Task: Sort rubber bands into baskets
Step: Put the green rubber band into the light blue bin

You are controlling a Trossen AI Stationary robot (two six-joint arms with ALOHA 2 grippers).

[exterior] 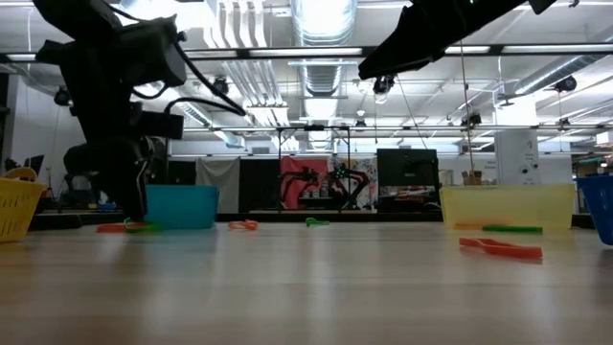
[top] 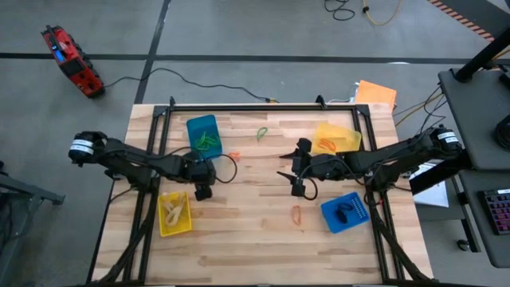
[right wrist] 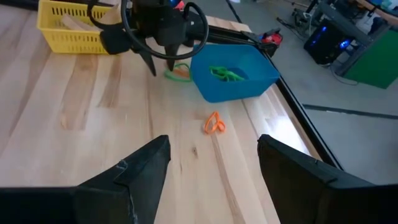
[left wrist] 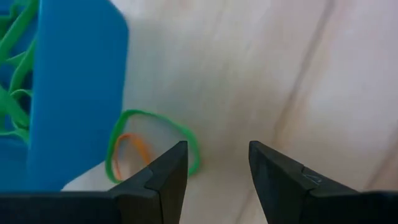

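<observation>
High view: four baskets on the table [top: 263, 247]. Blue basket [top: 203, 134] holds green bands; yellow basket [top: 174, 214] holds tan ones; second yellow basket [top: 335, 138] orange; second blue basket [top: 346, 212] black. Loose on the wood: a green band [top: 261, 133], an orange band [top: 296, 214]. Left gripper [top: 202, 190] just beside the green-filled basket; right gripper [top: 299, 188] mid-table.

Low view: more strays lie flat near the bins.

Left wrist view: jaws released, empty, above a green band [left wrist: 152, 146] ringing an orange one [left wrist: 132, 152], against the blue wall.

Right wrist view: jaws apart, empty; orange band [right wrist: 213, 123] ahead.

Judgement: mostly sorted; several strays left.
</observation>
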